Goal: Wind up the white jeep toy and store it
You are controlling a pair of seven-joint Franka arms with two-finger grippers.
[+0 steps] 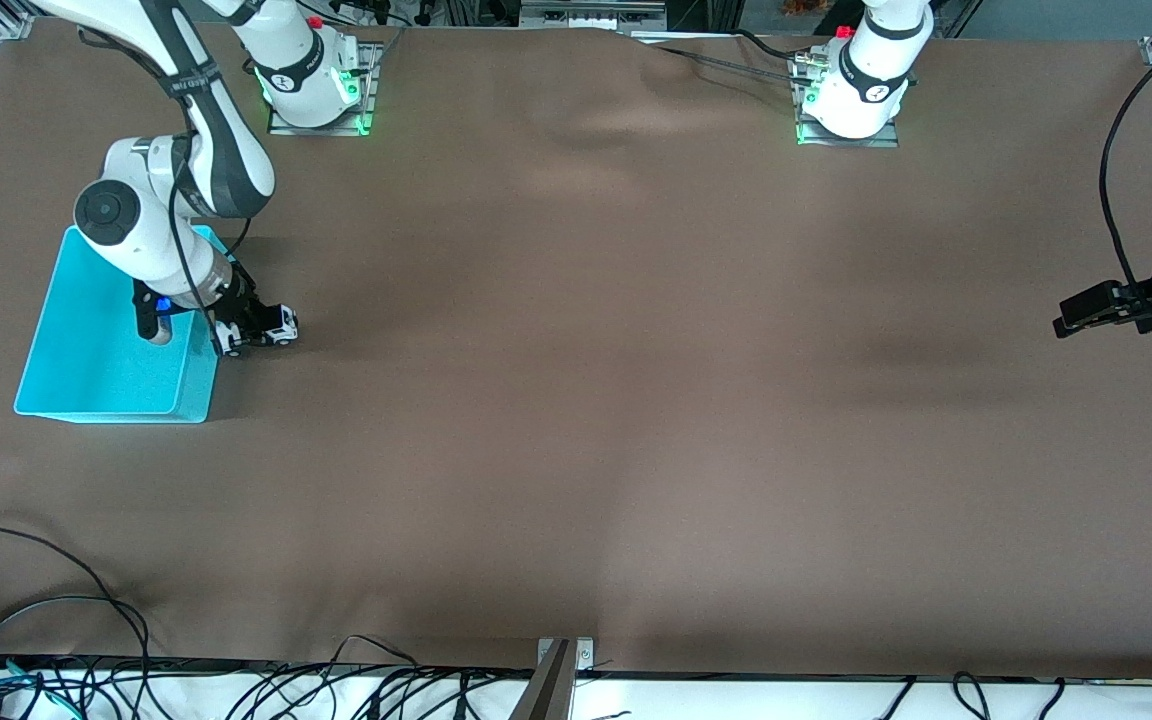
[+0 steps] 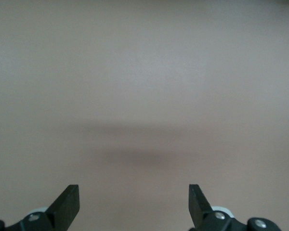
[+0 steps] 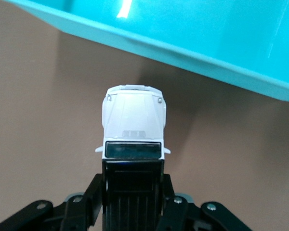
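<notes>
Front view, left-middle of the frame: the right gripper (image 1: 254,330) clamps the white jeep toy (image 1: 279,325) just beside the teal bin (image 1: 186,405). Released now, it could hit the rim and fall outside. The left gripper (image 1: 1071,322) waits, fingers apart.

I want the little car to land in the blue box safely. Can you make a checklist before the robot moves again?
1. Right gripper shut on the white jeep toy: ok.
2. Jeep already over the turquoise bin: not ok, it is beside the bin's wall.
3. Room in the bin: ok, its floor shows bare.
4. Jeep lifted off the brown table cover: ok.
5. Left gripper out of the way: ok, open, waiting at the left arm's end.
</notes>
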